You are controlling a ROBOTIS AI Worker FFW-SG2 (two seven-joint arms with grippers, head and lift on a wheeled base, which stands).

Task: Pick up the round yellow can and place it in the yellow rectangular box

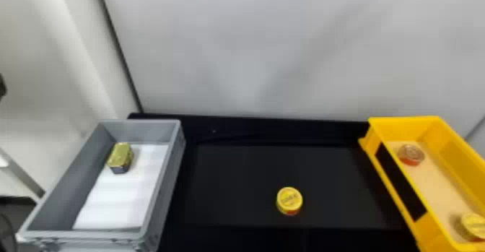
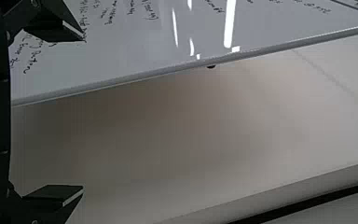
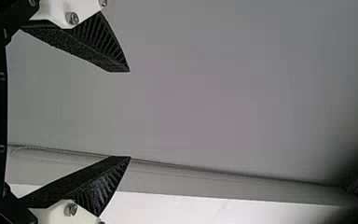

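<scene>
A pale wall [image 1: 252, 45] rises behind the black table [image 1: 234, 179]. On that table — between the grey bin [image 1: 177, 153] and the yellow rectangular box [image 1: 397, 197], apart from both — sits the round yellow can [image 1: 289, 200]. The box holds a red-sided tin [image 1: 411, 154], its lid too blurred to make out, and another yellow can [image 1: 473, 226]. Left gripper [image 2: 83, 113] and right gripper [image 3: 129, 114] both have jaws spread wide, nothing between them.

The right hand [image 3: 130, 114] stands open before a grey wall [image 3: 242, 93].
</scene>
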